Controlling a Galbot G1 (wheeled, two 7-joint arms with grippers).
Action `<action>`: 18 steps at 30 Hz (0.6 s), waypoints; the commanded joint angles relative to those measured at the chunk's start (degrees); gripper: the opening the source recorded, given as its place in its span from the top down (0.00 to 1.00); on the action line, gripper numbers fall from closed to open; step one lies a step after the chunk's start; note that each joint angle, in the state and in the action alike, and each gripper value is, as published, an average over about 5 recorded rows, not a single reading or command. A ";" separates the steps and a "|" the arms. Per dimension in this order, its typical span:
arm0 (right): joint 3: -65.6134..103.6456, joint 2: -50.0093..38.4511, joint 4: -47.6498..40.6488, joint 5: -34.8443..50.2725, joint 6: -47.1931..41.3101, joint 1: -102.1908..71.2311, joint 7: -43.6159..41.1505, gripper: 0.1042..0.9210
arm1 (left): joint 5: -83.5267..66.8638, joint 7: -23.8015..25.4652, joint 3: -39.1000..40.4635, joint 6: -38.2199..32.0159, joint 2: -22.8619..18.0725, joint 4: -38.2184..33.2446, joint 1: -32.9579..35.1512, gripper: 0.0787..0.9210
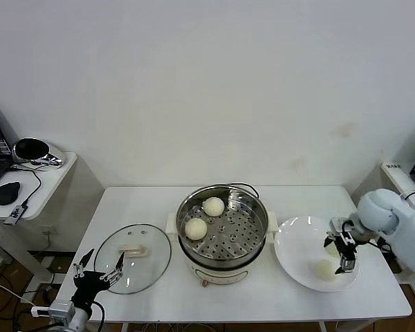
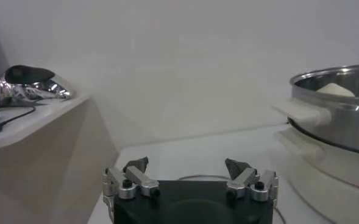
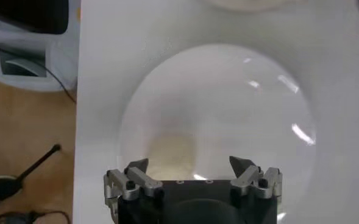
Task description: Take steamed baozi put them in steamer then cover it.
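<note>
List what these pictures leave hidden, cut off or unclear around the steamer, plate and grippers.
- Plate, head view: one baozi shows; the right gripper hangs open over the plate and may hide another.
- Right wrist view: the baozi is blurred and partly cut off by the gripper body.
- Steamer, left wrist view: cut off by the edge; its inside is hidden by the wall.
- Left gripper, head view: its arm leaves the frame.

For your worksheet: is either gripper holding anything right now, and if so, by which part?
Nothing is held. The right gripper is open above the plate; the left gripper is open beside the lid.
</note>
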 commanded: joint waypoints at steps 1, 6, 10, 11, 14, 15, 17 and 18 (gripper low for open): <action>2.64 1.38 -3.60 -2.22 1.29 -4.90 0.61 0.12 | 0.31 0.01 0.00 -0.02 0.04 0.22 0.04 0.12; 2.42 3.36 -6.28 -3.28 1.56 -4.67 1.70 0.12 | 0.25 -0.03 -0.10 -0.08 0.34 0.68 0.08 0.12; 1.92 4.62 -7.50 -3.50 1.55 -4.18 2.03 0.12 | 0.29 -0.02 0.01 -0.09 0.39 0.92 0.01 0.12; 1.75 4.81 -7.57 -3.48 1.52 -4.04 1.99 0.12 | 0.29 -0.01 0.03 -0.09 0.37 0.95 -0.04 0.12; 1.29 5.25 -7.38 -3.43 1.47 -3.66 1.68 0.12 | 0.31 0.00 0.06 -0.07 0.34 1.06 -0.17 0.12; 1.17 5.34 -7.30 -3.45 1.47 -3.58 1.58 0.12 | 0.31 -0.01 0.07 -0.07 0.34 1.09 -0.18 0.12; 0.90 5.49 -7.19 -3.56 1.50 -3.45 1.41 0.12 | 0.32 -0.03 0.07 -0.08 0.32 1.14 -0.18 0.12; 0.80 5.52 -7.20 -3.65 1.51 -3.42 1.39 0.12 | 0.31 -0.04 0.08 -0.09 0.32 1.16 -0.16 0.12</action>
